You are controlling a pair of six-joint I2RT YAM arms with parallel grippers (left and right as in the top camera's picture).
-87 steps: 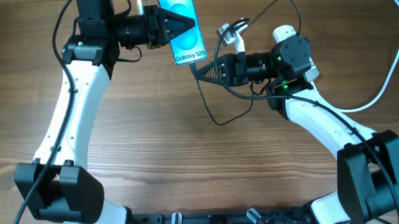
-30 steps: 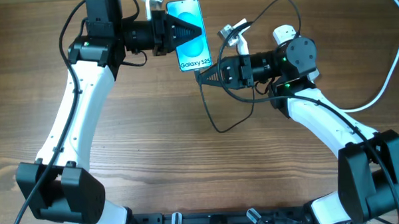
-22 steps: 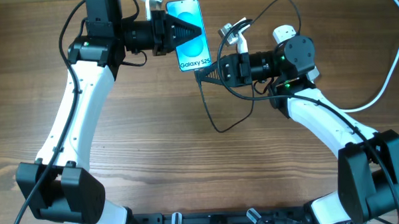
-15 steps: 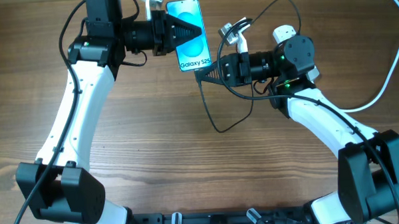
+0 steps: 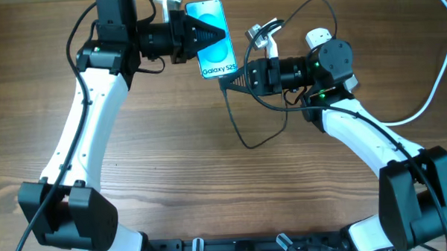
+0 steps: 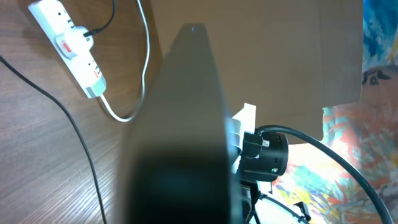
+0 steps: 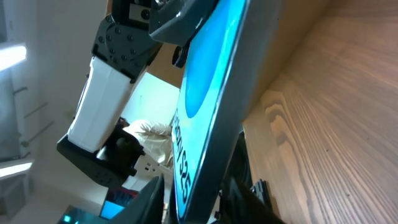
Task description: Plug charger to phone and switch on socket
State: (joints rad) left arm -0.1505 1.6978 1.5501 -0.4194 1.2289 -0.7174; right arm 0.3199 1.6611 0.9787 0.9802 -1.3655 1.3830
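My left gripper (image 5: 202,35) is shut on the phone (image 5: 214,33) and holds it above the table, its turquoise screen facing up. The phone's "Galaxy" band points at my right gripper (image 5: 226,81). The right gripper is part open around the plug tip of the charger, whose black cable (image 5: 238,129) loops over the table. The tip sits at the phone's bottom edge. In the right wrist view the phone (image 7: 211,93) fills the middle and the tip is hidden. The socket (image 6: 68,45) lies on the table with red switches and a plugged-in black lead.
A dark blurred shape (image 6: 180,137) blocks the middle of the left wrist view. The socket's thick white cord (image 6: 144,56) curves beside it. Another white cord (image 5: 434,81) runs along the table's far right. A white piece (image 5: 261,35) sits behind the right gripper.
Since the earliest frame the left gripper has carried the phone right and slightly down. The right gripper has stayed at the phone's bottom edge. Almost nothing has moved in the last second.
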